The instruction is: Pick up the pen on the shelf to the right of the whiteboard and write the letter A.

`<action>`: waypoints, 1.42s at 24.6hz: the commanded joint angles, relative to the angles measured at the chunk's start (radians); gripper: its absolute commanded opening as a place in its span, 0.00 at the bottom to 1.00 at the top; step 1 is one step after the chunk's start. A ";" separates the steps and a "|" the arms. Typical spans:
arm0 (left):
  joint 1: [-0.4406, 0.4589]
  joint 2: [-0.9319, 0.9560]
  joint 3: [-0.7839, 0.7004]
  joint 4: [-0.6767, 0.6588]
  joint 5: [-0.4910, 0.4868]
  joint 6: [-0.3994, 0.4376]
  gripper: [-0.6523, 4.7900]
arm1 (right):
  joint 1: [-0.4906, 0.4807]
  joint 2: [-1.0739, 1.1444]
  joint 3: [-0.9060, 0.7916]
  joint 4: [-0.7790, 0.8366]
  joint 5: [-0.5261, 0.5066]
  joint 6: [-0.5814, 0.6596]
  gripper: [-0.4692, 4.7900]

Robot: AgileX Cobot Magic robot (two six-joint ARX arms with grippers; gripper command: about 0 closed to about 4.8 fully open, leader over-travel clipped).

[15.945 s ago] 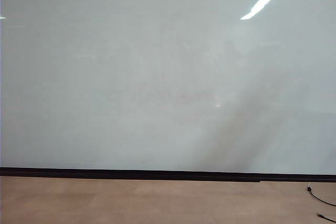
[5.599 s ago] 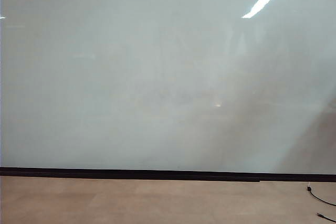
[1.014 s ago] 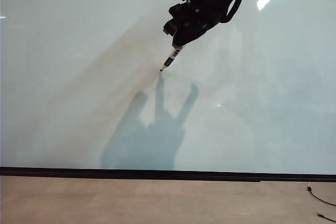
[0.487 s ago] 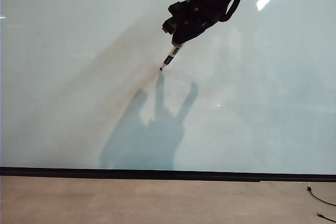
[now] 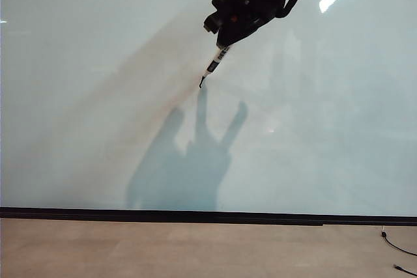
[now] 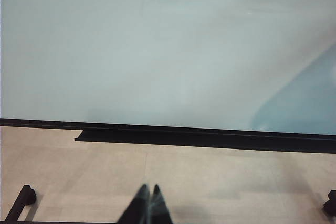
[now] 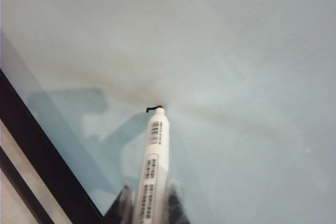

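Right gripper [image 5: 225, 42] clamps the pen [image 5: 211, 69], which sticks out below its fingers, tip touching the whiteboard [image 5: 98, 96] at a short black mark [image 7: 153, 108]. Left gripper [image 6: 148, 205] sits low near the floor [image 6: 210, 182], fingers pressed together, holding nothing.

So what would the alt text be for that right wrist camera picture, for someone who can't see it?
The right gripper is shut on a white pen, whose black tip rests on a pale whiteboard beside a short black mark. A black strip edges the board at one corner.
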State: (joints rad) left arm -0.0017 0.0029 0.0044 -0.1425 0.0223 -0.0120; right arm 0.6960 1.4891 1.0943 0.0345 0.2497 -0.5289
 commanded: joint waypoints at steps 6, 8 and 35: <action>0.000 0.000 0.002 0.008 0.000 0.004 0.11 | -0.003 -0.034 0.006 0.043 0.053 -0.004 0.08; 0.000 0.000 0.002 0.008 0.000 0.004 0.11 | -0.003 -0.043 0.006 0.043 0.066 -0.007 0.08; 0.000 0.000 0.002 0.008 0.001 0.004 0.11 | 0.014 -0.176 0.004 0.005 0.099 -0.044 0.08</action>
State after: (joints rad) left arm -0.0017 0.0029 0.0044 -0.1425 0.0223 -0.0120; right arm 0.6968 1.3224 1.0943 0.0292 0.3443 -0.5705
